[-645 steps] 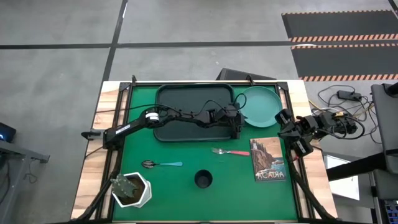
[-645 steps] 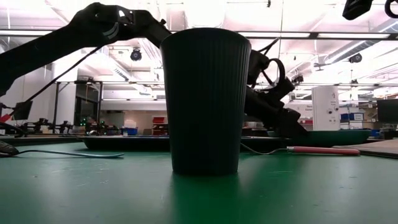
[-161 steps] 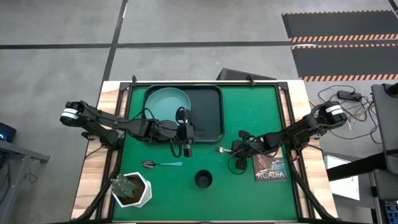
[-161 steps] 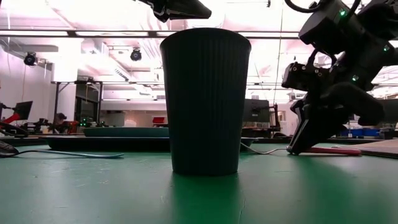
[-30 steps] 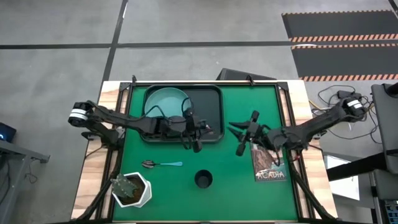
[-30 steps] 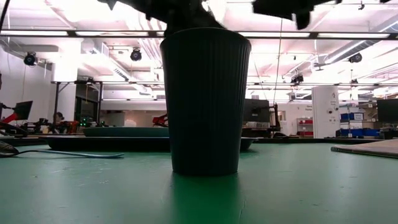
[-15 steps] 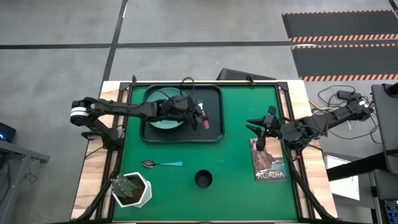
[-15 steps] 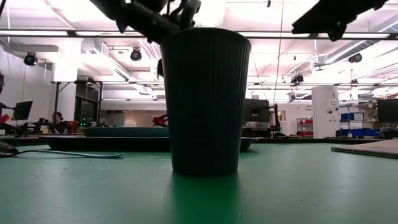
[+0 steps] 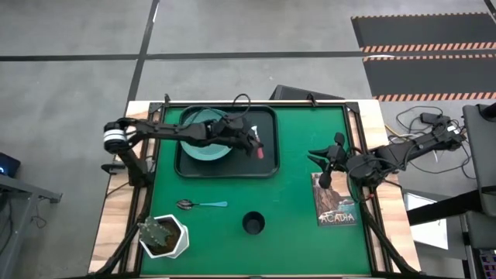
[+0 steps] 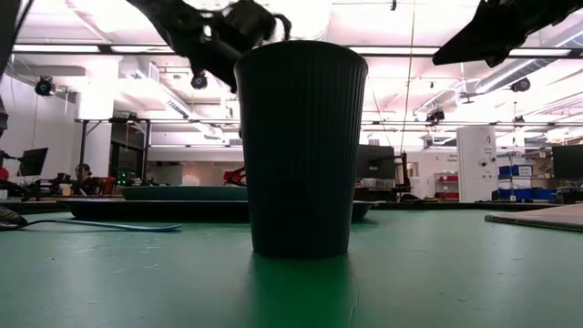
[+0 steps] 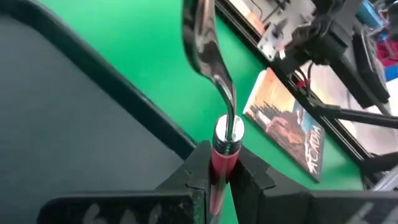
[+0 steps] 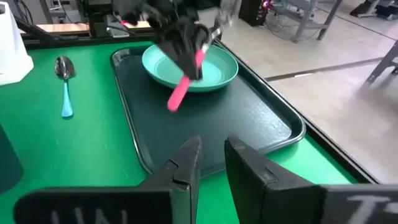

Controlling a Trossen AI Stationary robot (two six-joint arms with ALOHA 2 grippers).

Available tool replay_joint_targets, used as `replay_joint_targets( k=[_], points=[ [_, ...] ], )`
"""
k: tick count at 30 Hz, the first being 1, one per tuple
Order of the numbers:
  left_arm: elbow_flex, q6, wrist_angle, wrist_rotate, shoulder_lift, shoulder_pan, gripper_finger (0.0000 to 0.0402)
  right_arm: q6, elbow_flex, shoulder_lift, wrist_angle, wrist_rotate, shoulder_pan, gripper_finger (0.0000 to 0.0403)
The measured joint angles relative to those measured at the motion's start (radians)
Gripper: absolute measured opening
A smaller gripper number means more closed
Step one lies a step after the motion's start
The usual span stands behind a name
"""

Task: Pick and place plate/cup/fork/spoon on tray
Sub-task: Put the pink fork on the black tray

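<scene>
- Since half a second ago the left gripper point(image 9: 256, 148) has moved a little farther over the tray point(image 9: 267, 167), carrying the fork point(image 12: 185, 84) (pink handle pinched tight).
- The plate point(image 9: 203, 143) lies in the tray.
- The right gripper point(image 9: 326, 165) hovers by the book point(image 9: 335, 198), fingers slightly parted, holding nothing.
- The spoon point(image 9: 200, 204) and cup point(image 9: 253, 223) sit on the mat.

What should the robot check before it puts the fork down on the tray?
1. Left gripper shut on the fork: ok.
2. Fork over the tray: ok.
3. Bare tray floor beside the plate: ok.
4. Right gripper away from the tray, above the book: ok.
5. Fork's height above the tray: still high, not ok.
6. Spoon and cup on the tray: not ok.
</scene>
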Motion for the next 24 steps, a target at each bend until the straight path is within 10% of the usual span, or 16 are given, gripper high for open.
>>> replay_joint_targets(
  k=[24],
  points=[
    [0.181, -0.018, -0.373, 0.054, 0.219, 0.111, 0.0045, 0.0, 0.0, -0.023, -0.034, -0.034, 0.0, 0.0059]
  ],
)
